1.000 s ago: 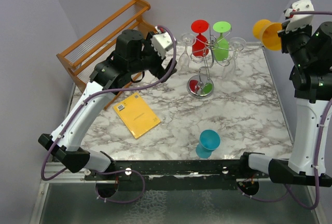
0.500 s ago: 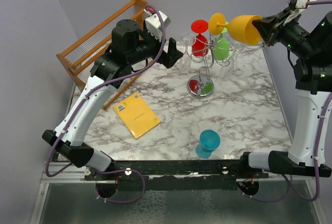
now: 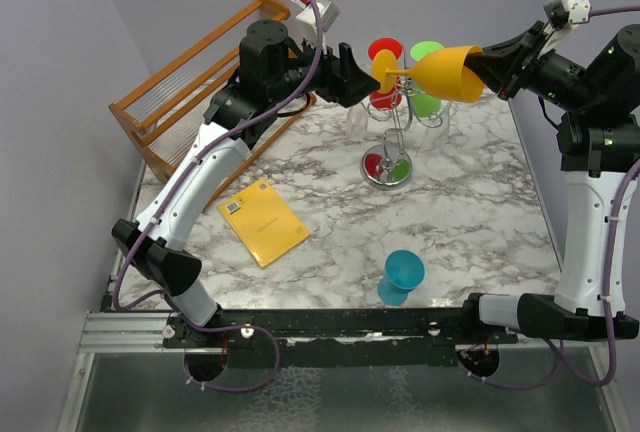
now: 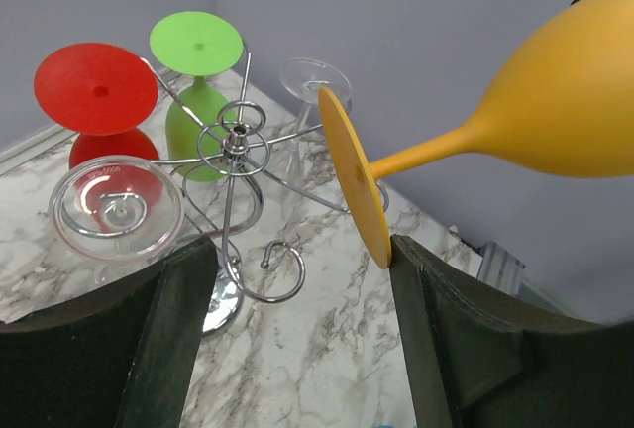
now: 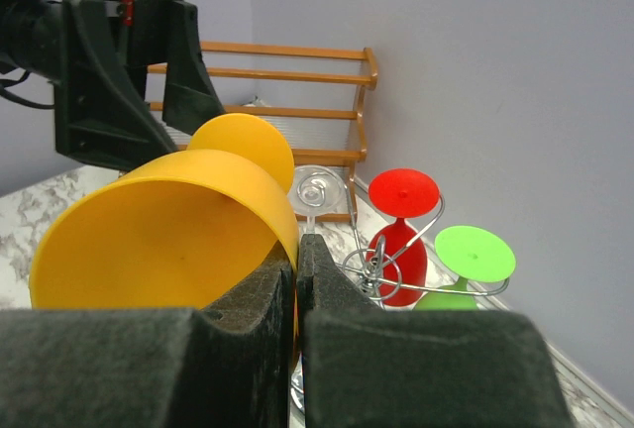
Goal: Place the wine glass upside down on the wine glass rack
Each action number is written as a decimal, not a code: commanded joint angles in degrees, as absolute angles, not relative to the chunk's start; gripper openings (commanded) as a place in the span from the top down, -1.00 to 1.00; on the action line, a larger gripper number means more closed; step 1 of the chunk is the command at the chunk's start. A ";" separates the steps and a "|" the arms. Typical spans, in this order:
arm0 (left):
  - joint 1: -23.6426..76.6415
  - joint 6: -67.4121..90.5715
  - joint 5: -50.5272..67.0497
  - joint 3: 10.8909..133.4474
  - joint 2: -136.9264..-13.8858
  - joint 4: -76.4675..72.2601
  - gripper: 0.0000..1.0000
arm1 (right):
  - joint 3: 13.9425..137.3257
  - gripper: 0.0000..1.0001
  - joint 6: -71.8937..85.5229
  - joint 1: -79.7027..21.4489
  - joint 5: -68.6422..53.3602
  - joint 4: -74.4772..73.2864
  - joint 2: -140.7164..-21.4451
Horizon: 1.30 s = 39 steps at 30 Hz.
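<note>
The orange wine glass point(image 3: 445, 72) lies level in the air above the silver wire rack point(image 3: 395, 124), foot pointing left. My right gripper point(image 3: 488, 67) is shut on its rim, one finger inside the bowl point(image 5: 158, 240), pinching at the jaws point(image 5: 296, 250). My left gripper point(image 3: 358, 77) is open, its fingers either side of the glass foot point(image 4: 352, 180). The foot's lower edge touches the right finger point(image 4: 416, 279). In the left wrist view the gripper point(image 4: 297, 250) looks down on the rack's top point(image 4: 233, 141).
A red glass point(image 3: 385, 77), a green glass point(image 3: 427, 80) and clear glasses point(image 4: 114, 205) hang upside down on the rack. A slatted wooden rack point(image 3: 190, 82) stands back left. A yellow booklet point(image 3: 263, 222) and a teal glass point(image 3: 402, 274) sit on the marble table.
My right gripper has swung the orange glass left over the rack, foot now pointing left. My left arm has moved right and up until its open fingers straddle the foot.
</note>
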State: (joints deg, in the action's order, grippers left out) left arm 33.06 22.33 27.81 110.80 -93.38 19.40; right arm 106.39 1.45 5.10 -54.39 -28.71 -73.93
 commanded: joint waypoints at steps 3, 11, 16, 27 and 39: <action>32.98 26.64 31.43 113.86 -94.77 14.86 -0.25 | 105.11 0.98 2.22 5.19 -57.08 -26.21 -72.71; 33.01 28.09 33.22 114.12 -96.36 13.86 0.22 | 104.07 0.98 2.03 5.11 -56.98 -25.79 -72.47; 33.00 29.65 34.63 114.34 -96.86 13.38 0.35 | 103.74 0.98 2.02 4.92 -56.87 -25.42 -72.58; 33.02 32.21 36.62 113.91 -98.43 12.48 0.73 | 101.32 0.98 1.76 4.67 -57.12 -24.59 -71.88; 31.07 32.04 36.02 112.05 -97.55 12.11 1.00 | 99.44 0.73 -0.12 4.75 -57.87 -25.27 -70.58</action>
